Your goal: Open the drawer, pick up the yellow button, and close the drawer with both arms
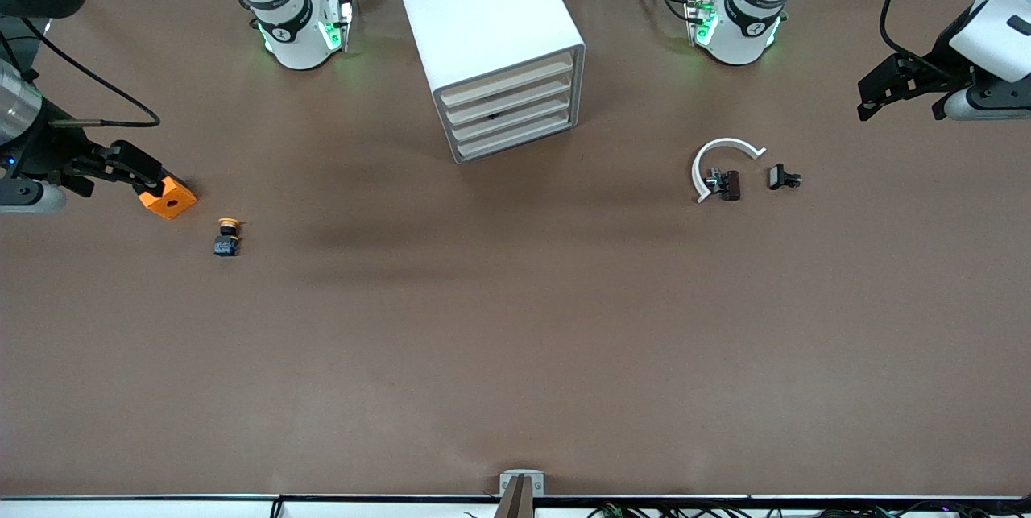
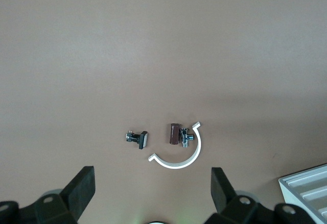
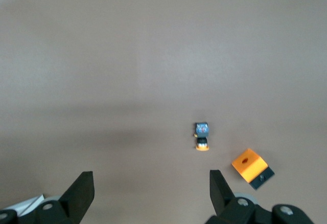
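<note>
Nearest the front camera of the loose parts, the button lies on its side on the brown worktop, toward the right arm's end and well apart from the cabinet. Its yellow-orange cap points away from the camera, the dark body toward it. Just beside it, a little farther from the camera, sits an orange block with a hole in its top face.

Over the worktop's edge near that block hangs the right pincer, its fingers spread wide and holding nothing; in the front view its tip overlaps the block, though whether they touch cannot be told.

All four cabinet drawers are pushed in, the top drawer flush with the others.

Toward the left arm's end of the cabinet lie a white C-shaped clip, a small brown-and-metal part inside its curve, and a small black part just beside them.

Above that end of the worktop the left pincer hovers, fingers wide apart and empty.
</note>
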Tool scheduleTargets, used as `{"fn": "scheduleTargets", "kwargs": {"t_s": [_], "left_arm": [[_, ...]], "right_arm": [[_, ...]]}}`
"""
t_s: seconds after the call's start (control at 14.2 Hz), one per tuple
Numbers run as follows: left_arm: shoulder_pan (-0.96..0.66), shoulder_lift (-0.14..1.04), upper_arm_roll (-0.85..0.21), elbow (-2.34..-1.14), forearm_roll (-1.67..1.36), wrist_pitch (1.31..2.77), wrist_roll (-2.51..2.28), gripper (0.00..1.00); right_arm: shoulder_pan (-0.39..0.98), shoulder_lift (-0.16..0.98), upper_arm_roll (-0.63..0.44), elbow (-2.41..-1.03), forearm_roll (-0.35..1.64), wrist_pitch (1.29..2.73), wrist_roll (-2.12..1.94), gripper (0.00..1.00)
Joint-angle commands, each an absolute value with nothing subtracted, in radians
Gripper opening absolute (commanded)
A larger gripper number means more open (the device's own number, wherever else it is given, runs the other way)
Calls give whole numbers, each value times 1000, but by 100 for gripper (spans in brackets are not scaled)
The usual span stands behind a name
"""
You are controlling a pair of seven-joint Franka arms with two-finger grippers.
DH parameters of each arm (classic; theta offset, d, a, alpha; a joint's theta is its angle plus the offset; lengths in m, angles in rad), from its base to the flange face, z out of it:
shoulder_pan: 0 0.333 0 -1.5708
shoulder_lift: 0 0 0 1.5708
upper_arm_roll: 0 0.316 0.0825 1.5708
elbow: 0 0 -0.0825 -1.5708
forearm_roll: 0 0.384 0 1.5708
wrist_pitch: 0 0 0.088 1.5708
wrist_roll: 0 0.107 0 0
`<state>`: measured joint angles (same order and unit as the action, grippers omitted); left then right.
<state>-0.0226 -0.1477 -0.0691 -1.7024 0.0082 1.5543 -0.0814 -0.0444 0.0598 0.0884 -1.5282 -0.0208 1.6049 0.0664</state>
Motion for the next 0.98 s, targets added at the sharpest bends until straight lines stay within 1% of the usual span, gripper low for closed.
{"fn": "scheduleTargets", "kwargs": {"t_s": [0.0, 0.14, 0.7, 0.91], "left_arm": [[-20, -155, -71, -1704, 23, 1549, -63, 100], [-20, -158, -71, -1706, 23, 1536, -63, 100], [-18, -173, -71, -1738, 21, 1532, -64, 100], [-12, -106, -64, -1663, 21, 1531, -83, 100]], "right_arm": [[-100, 55, 103, -1450, -8, 1536, 69, 100], [-106, 57, 103, -1448, -8, 1514, 60, 100], [-104, 61, 104, -1448, -9, 1520, 63, 100], [-104, 61, 104, -1448, -9, 1520, 64, 100]]}}
